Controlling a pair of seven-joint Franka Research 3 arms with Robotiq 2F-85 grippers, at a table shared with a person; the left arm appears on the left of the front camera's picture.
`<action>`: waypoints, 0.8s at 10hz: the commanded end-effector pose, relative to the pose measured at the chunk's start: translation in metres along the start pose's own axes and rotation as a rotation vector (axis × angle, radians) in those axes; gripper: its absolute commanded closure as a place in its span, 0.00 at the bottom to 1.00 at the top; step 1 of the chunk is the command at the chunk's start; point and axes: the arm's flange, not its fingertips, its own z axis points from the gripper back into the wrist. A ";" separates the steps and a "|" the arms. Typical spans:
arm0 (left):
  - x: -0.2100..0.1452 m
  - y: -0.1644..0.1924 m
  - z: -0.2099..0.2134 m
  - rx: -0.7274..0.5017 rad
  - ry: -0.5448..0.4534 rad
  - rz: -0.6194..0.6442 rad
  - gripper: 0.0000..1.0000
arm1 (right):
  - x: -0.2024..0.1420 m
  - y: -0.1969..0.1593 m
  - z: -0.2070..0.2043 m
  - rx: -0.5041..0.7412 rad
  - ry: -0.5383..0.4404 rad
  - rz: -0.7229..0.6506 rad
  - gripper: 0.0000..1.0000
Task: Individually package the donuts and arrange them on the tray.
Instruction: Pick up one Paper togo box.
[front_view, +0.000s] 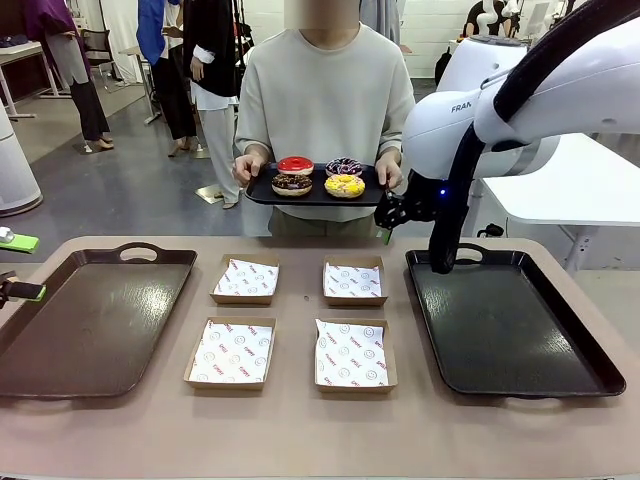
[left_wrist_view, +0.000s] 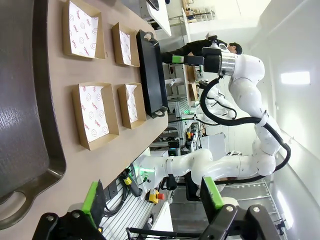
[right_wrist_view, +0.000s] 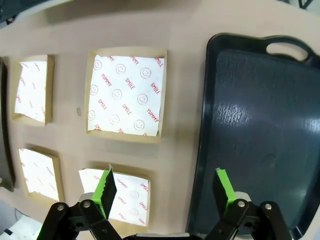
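A person (front_view: 325, 90) stands at the far side of the table (front_view: 300, 430), holding a black serving tray (front_view: 262, 192) with 4 donuts (front_view: 318, 176): red (front_view: 295, 165), sprinkled chocolate (front_view: 344, 166), dark chocolate (front_view: 292, 184) and yellow (front_view: 344, 186). On the table, 4 paper-lined boxes (front_view: 246, 279) sit in 2 rows between a left tray (front_view: 90, 320) and a right tray (front_view: 510, 320). The right gripper (front_view: 386, 216) hangs just beside the serving tray's end. The left gripper (front_view: 15, 266) pokes in at the edge, green pads apart.
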 end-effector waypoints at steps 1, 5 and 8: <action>0.000 -0.001 0.001 -0.014 -0.005 -0.004 0.00 | 0.012 0.016 -0.031 -0.024 0.022 -0.042 0.00; 0.000 -0.001 0.001 -0.014 -0.005 -0.004 0.00 | 0.042 0.035 -0.078 -0.085 0.007 -0.037 0.00; 0.000 -0.001 0.001 -0.014 -0.005 -0.004 0.00 | 0.056 0.029 -0.102 -0.135 0.005 -0.036 0.00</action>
